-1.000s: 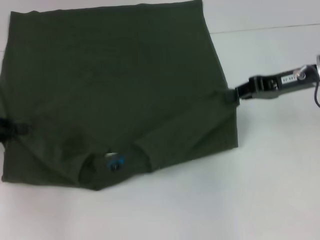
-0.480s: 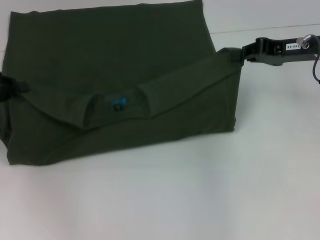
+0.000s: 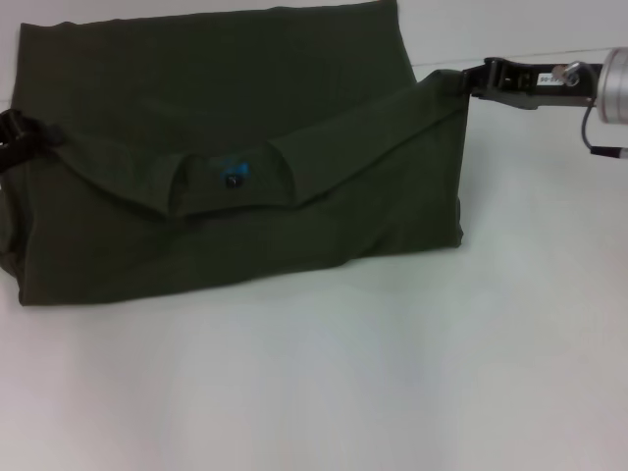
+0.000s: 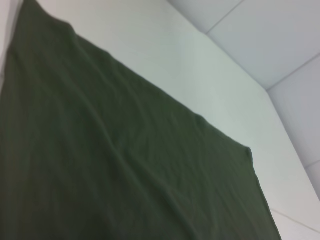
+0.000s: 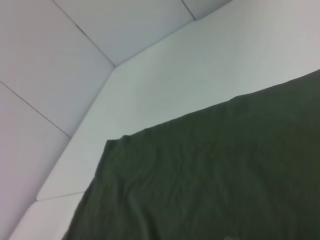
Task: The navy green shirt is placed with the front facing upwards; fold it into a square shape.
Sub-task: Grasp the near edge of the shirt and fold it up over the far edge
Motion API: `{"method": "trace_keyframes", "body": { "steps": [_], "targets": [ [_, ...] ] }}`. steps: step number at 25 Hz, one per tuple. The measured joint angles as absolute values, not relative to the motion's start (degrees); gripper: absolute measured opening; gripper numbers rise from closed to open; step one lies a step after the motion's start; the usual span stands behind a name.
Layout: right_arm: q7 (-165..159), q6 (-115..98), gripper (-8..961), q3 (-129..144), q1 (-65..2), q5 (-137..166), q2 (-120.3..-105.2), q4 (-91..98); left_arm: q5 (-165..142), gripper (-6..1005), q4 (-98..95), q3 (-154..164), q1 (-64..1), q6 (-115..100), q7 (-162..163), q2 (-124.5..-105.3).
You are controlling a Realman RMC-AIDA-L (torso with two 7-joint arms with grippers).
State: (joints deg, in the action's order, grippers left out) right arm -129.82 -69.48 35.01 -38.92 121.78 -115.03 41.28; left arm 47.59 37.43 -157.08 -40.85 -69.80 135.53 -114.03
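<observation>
Dark olive-green cotton shirt [image 3: 226,167] half-folded on the white table [image 3: 392,373].
The right gripper [image 3: 469,82] and left gripper [image 3: 22,137] each pinch a corner, holding the collar edge lifted over the shirt's middle.

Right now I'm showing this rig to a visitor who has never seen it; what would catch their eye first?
The olive green shirt fills the left and middle of the white table, its near collar edge lifted and carried toward the far hem. The right gripper pinches the shirt's right corner, and the left gripper holds the opposite edge. A small blue neck label shows at the raised collar.
</observation>
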Motion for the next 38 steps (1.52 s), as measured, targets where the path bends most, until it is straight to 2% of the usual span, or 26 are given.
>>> {"method": "trace_keyframes", "body": {
  "steps": [8, 16, 29, 38],
  "targets": [
    [-127.75, -63.07, 21, 38.15, -39.10, 121.88, -115.20, 39.44, 49.10, 27, 36.96, -155.99, -41.02, -64.69, 134.29, -114.48],
    [-122.01, -53.99, 21, 38.78, -40.78, 121.57, -116.68, 36.68, 49.96, 27, 34.89, -154.29, -42.55, -58.96, 132.74, -114.98],
    [-121.03, -42.37, 21, 44.94, -45.24, 121.93, -117.02, 33.40, 51.59, 30, 33.53, -153.08, -44.44, -53.69, 131.83, -114.96],
    [-121.17, -41.19, 21, 47.34, -45.38, 122.97, -116.87, 32.97, 52.40, 40, 33.04, -152.84, -44.11, -51.24, 133.41, -115.05]
  ]
}}
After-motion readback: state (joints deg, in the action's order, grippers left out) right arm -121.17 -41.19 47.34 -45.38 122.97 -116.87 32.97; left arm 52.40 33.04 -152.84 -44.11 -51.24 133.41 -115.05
